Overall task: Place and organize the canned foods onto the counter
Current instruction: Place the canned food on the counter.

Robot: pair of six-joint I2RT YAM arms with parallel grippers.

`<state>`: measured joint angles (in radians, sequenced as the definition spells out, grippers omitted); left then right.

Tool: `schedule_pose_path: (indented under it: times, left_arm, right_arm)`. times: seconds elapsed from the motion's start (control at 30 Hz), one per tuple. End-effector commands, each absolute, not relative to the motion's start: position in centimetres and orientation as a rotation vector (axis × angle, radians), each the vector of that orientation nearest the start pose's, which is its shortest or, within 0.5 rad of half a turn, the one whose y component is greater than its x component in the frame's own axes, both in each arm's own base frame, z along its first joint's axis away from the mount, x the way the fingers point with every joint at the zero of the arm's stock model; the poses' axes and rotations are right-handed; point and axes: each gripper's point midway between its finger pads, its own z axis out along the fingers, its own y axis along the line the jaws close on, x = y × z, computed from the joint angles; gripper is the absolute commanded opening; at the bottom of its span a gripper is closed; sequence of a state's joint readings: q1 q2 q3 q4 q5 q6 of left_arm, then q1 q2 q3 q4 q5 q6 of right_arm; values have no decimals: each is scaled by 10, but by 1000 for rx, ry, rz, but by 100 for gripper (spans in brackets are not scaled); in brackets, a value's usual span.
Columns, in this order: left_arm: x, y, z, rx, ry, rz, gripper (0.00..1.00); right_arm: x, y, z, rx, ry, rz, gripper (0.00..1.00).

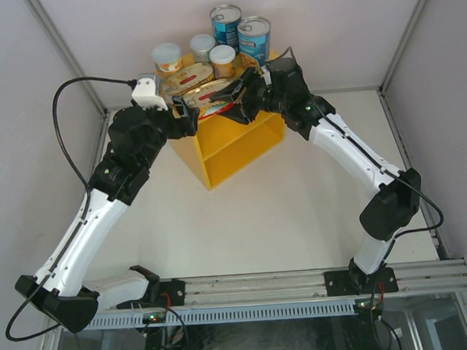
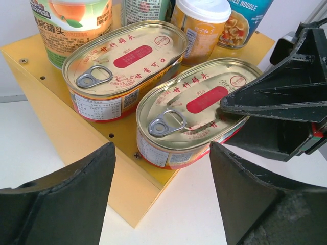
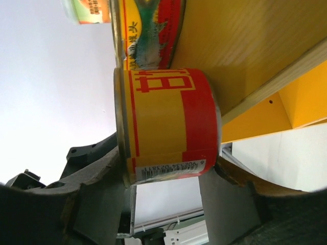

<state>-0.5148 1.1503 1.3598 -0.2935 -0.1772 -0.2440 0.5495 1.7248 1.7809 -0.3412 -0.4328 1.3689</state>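
Observation:
The yellow counter (image 1: 232,147) stands at the back centre. On its top are two tall blue cans (image 1: 254,37), three small pale-lidded cans (image 1: 202,45) and two flat oval tins. The rear oval tin (image 1: 186,77) lies flat. The front oval tin (image 1: 213,93) overhangs the front corner. My right gripper (image 1: 240,91) is open around its right end, one finger on the lid and one beneath it. The tin (image 3: 168,122) sits between the fingers in the right wrist view. My left gripper (image 2: 161,194) is open and empty, just in front of this tin (image 2: 189,109).
The counter has an inner shelf (image 1: 235,143) open to the front. White walls and metal frame posts (image 1: 68,58) enclose the table. A rail (image 1: 264,288) with both arm bases runs along the near edge. A black cable (image 1: 64,130) loops beside the left arm.

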Motion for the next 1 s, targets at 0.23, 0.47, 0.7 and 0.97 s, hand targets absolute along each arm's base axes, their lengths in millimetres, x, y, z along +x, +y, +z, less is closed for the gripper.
schedule_pose_path:
  times: [0.23,0.47,0.7,0.97]
  left_arm:
    - [349,-171,424,58,1595,-442,79]
    - [351,-170,424,50,1593,-440,79]
    - [349,-169,425,44,1591,-441,79]
    - [342,-165,432,31,1581,-448,78]
  right_arm:
    - [378,359,400,448,2100,1694,70]
    - [374,344,407,424,2081,1627,72]
    - [358,331,408,381,2075,1581,72]
    - [324,310,400,341,2047,1545,72]
